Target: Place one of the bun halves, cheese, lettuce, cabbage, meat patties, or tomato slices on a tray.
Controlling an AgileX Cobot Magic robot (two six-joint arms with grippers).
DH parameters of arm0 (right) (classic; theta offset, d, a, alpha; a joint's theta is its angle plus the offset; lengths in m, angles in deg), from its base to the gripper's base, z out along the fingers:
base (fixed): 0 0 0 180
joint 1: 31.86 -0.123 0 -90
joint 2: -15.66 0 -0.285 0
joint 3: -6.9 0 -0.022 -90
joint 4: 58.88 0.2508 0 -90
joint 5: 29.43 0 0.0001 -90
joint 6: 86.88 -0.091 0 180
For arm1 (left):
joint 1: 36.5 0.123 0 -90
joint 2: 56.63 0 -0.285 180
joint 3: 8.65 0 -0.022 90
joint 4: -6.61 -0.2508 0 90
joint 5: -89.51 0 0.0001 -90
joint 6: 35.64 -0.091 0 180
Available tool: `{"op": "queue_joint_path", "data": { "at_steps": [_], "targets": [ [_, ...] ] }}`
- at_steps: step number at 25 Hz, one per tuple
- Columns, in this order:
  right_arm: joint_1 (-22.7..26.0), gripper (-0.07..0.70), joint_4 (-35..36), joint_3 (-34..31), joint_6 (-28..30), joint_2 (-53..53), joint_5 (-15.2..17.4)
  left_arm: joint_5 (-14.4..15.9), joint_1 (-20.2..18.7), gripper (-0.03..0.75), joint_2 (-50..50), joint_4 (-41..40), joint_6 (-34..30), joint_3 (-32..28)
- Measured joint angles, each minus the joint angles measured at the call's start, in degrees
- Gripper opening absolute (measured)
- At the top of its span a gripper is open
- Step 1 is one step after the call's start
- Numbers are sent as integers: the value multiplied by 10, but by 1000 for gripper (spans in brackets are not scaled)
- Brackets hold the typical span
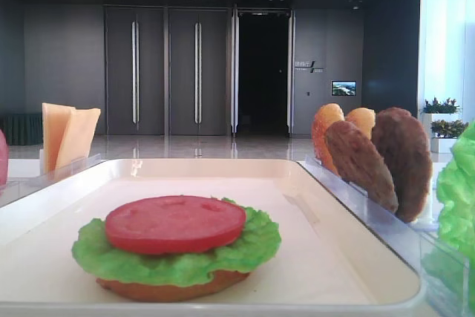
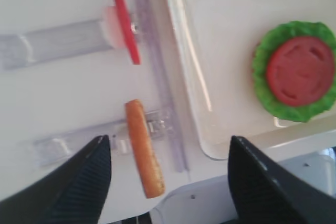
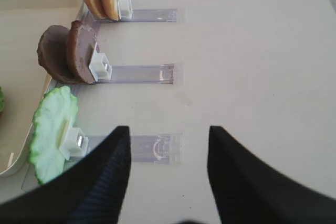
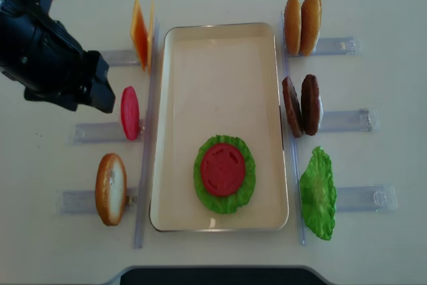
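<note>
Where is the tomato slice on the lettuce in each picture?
Low front view: tomato slice sits low and left of centre, on the lettuce.
Right wrist view: not in it.
Left wrist view: tomato slice at the right edge, ringed by lettuce.
Overhead view: tomato slice below centre, on lettuce.
Shared landmark: the tray, seen in all four.

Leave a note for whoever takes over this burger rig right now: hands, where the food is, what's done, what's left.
Left hand: open, empty, over the left racks.
Right hand: open, empty, over the lettuce rack.
Tray: stack of bun half, lettuce, tomato slice on top.
Left racks: cheese, one tomato, one bun.
Right racks: two buns, two patties, spare lettuce.
Done: three layers. Left: any further piece onto the tray.
</note>
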Motion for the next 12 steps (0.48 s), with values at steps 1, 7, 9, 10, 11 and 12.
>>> {"op": "queue_joint_path", "data": {
  "at_steps": [1, 7, 9, 10, 11, 12],
  "targets": [
    [0, 357, 0, 0, 0, 0, 0, 2, 0, 526, 0, -15, 5, 1],
    [0, 357, 4, 0, 0, 0, 0, 4, 1, 524, 0, -59, 13, 3],
    [0, 357, 5, 0, 0, 0, 0, 4, 1, 524, 0, -81, 21, 3],
    [0, 357, 5, 0, 0, 0, 0, 4, 1, 524, 0, -91, 24, 3],
    [0, 357, 5, 0, 0, 0, 0, 5, 1, 524, 0, -97, 25, 3],
    [0, 357, 5, 0, 0, 0, 0, 5, 3, 524, 0, -101, 27, 3]
  ]
}}
